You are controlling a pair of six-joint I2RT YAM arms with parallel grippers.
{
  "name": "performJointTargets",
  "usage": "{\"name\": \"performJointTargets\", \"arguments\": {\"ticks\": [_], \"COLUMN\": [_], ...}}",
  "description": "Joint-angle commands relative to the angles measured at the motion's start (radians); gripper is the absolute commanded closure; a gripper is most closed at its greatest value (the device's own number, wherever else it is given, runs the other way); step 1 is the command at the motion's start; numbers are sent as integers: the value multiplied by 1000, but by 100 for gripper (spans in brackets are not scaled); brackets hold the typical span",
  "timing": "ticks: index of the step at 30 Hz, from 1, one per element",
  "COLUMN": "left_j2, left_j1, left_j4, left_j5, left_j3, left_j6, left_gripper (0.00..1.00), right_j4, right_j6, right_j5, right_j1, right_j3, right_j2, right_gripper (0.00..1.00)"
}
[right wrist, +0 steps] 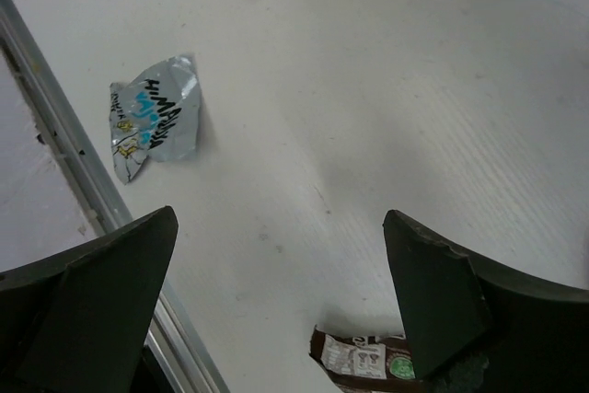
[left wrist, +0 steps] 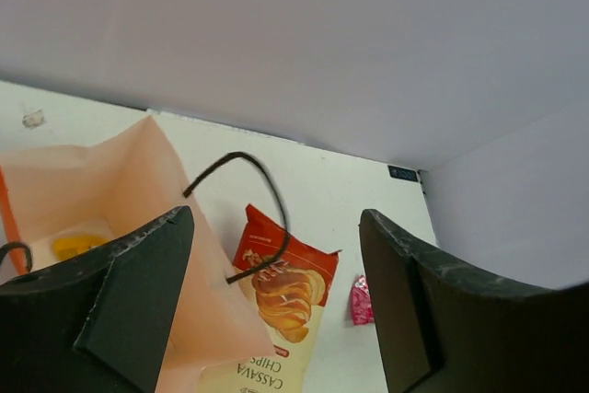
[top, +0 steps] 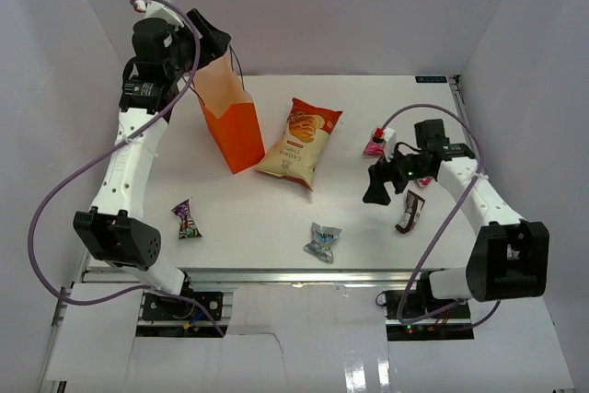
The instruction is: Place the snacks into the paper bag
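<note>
Hanging the left gripper [top: 213,41], wide open and empty, right over the mouth of the paper bag [top: 235,131] at upper left, guessing to keep it upright, while parking the right gripper [right wrist: 281,216], equally spread and empty, low between the silver packet [right wrist: 155,117] and the brown packet [top: 410,212] at lower right, probably lining up a grab.

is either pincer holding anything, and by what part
Nothing is held: both the left pincer, over the upright orange paper bag, and the right pincer are open.

The white-and-black left arm [top: 124,163] rises steeply toward the far left. Its black left gripper [top: 213,43] points nearly level, jaws spread wide and empty. The right arm [top: 483,195] folds low and inward, and the right gripper [top: 375,189] points down, jaws apart, holding nothing.
</note>
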Motion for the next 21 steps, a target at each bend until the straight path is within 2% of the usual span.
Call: {"name": "performJointTargets", "arguments": {"ticks": [1,2,4,5,7,8,10,15,18,21], "left_j2": [-140,-175,-306,-354,-497,-545,-676,-882,-967,-1034], "left_j1": [1,1,-1,-1,1,-1,-1,1,1,-1], "left_j4": [30,33,38,38,16,4,-46,-168,-267,-283], "left_j5": [145,168,169,155,103,77,23,-142,-187,-178], "left_j3": [-34,-66,-184,-224,-339,-376,-471,-651,-752,-845], "left_j6": [69,80,110,124,152,152,152,84,6,-54], "left_gripper": [16,15,13,11,6,4,2,2,2,2], "right_j4": [-64,-66,-40,-1,56,70,106,179,182,184], "right_j6": [41,32,47,67,207,208,313,470,499,501], "right_j5": [73,81,116,174,312,348,456,515,595,679], "right_j1": [155,239,321,399,506,539,615,718,784,823], "right_j3": [52,43,23,9,13,20,24,24,20,12], "right_j2": [21,23,21,23,61,72,87,131,158,181], "right_gripper": [0,0,0,0,0,4,4,4,3,4]}}
